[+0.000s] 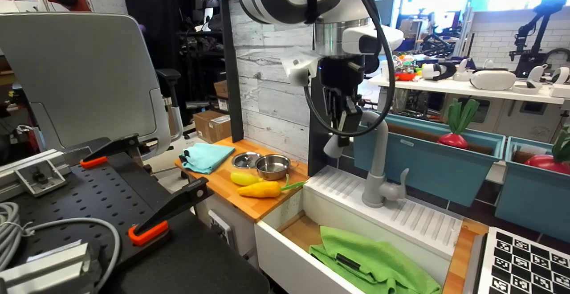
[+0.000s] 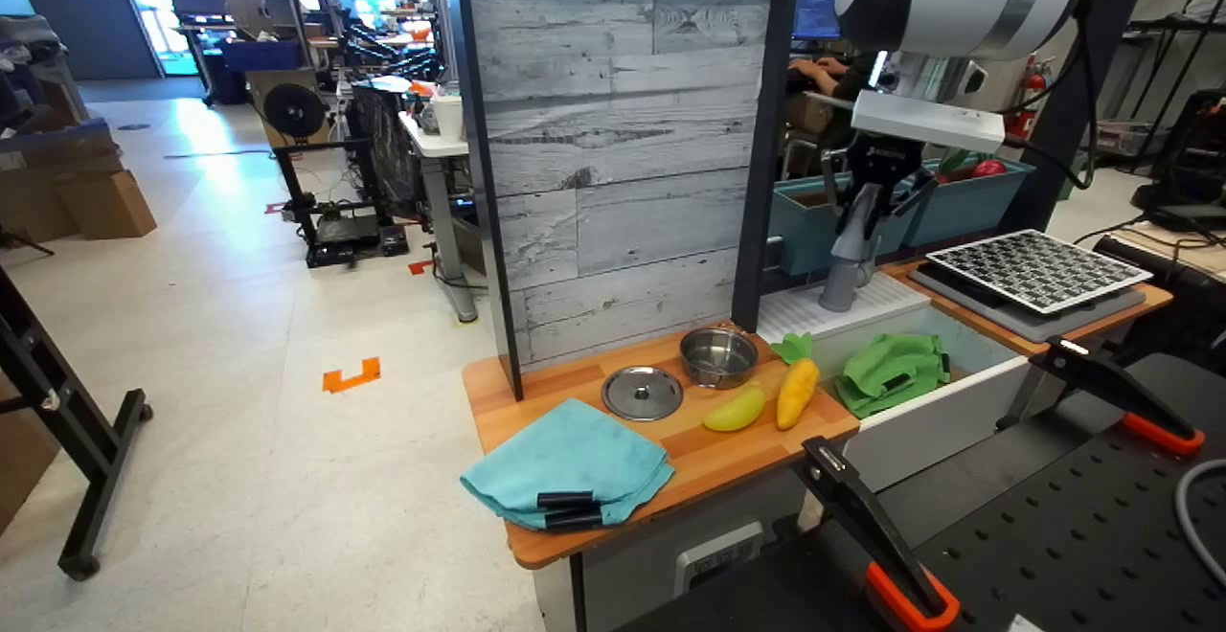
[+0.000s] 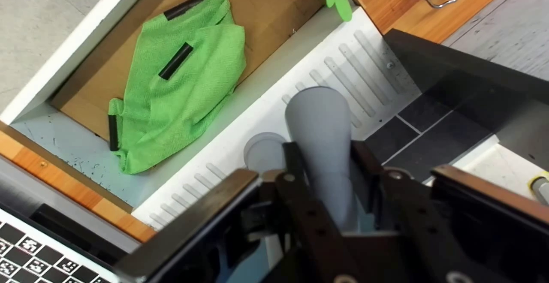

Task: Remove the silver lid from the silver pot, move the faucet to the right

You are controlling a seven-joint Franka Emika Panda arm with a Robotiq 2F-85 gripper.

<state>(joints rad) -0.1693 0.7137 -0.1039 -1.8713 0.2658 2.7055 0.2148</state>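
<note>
The faucet (image 1: 378,151) is a grey gooseneck tap at the back of the sink; it also shows in an exterior view (image 2: 841,278). My gripper (image 3: 328,163) is partly closed around its spout (image 3: 319,120), one finger on each side, shut on it just above the flared end. The exact contact is partly hidden by the fingers. The silver pot (image 1: 273,166) stands uncovered on the wooden counter, also in an exterior view (image 2: 718,359). The silver lid (image 2: 642,393) lies flat on the counter beside it (image 1: 246,160). Only the pot's wire handle (image 3: 441,2) shows clearly in the wrist view.
The sink (image 1: 294,263) holds a green cloth (image 1: 378,263). A yellow banana-like toy (image 2: 736,409), an orange carrot-like toy (image 2: 797,393) and a blue cloth (image 2: 575,460) lie near the pot. Blue planters (image 1: 427,160) stand behind the faucet. A panelled wall (image 2: 623,134) backs the counter.
</note>
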